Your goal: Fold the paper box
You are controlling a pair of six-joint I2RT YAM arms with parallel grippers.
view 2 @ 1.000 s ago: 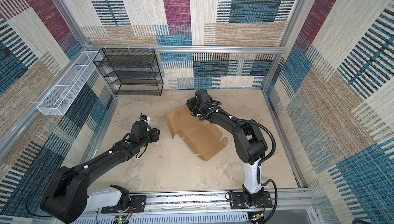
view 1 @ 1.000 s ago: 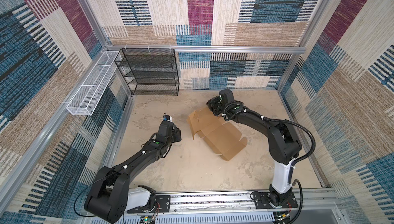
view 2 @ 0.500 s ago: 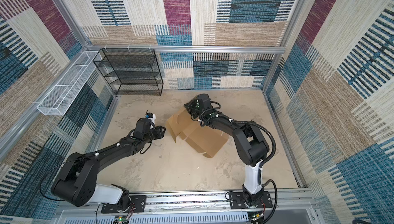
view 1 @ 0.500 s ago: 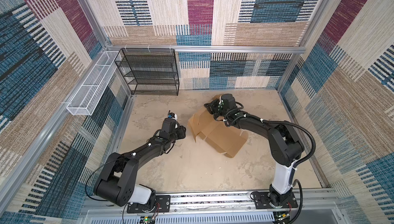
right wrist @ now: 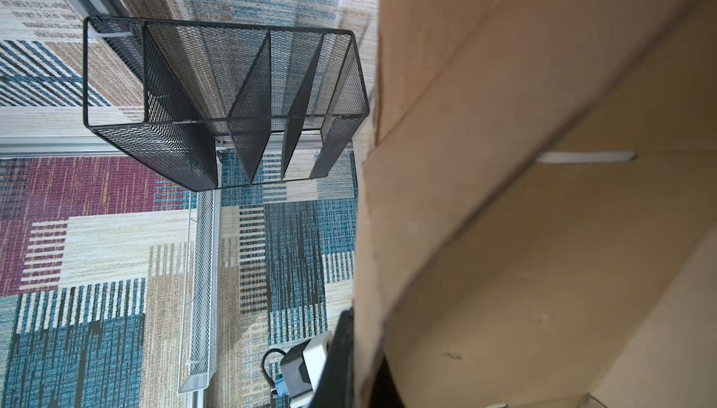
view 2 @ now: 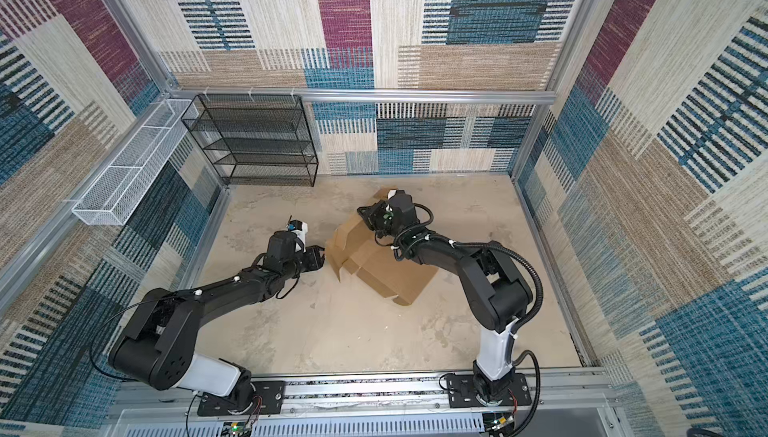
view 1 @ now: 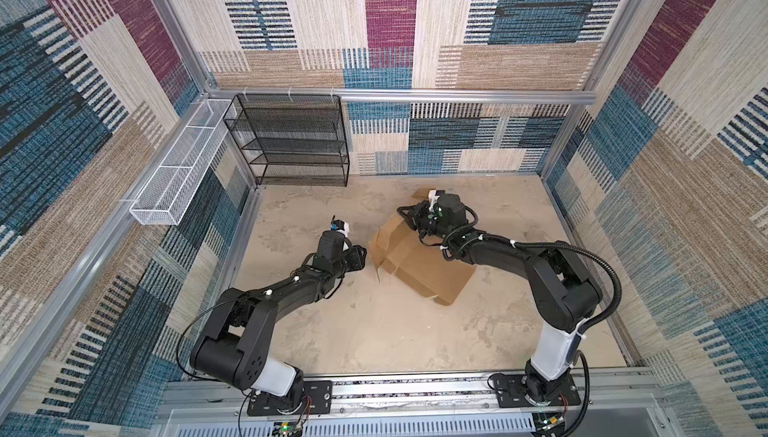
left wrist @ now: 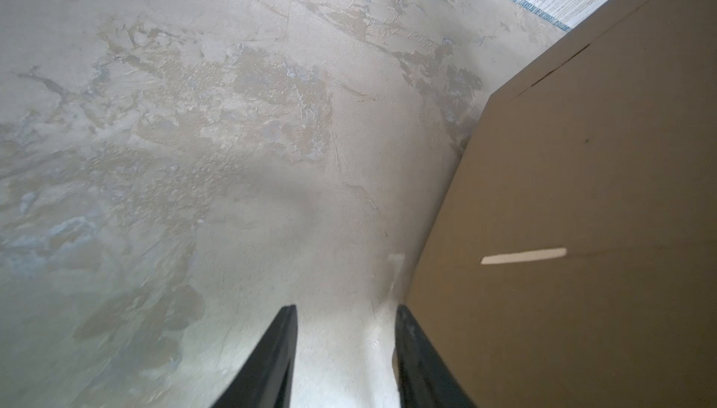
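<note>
Cardboard likely light, stiff, creases springy: paper box (view 1: 428, 277) best gripped at flap edges. Right pincer (right wrist: 364, 320) clamped on raised flap; left pincer (left wrist: 345, 311) apart, empty, beside its edge.

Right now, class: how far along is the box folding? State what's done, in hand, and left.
Done: the box has creased panels standing up. In hand: the right end effector is shut on one raised panel; the left end effector, open, sits beside the box's edge. Left: flaps splay loose, so no closed box yet.
</note>
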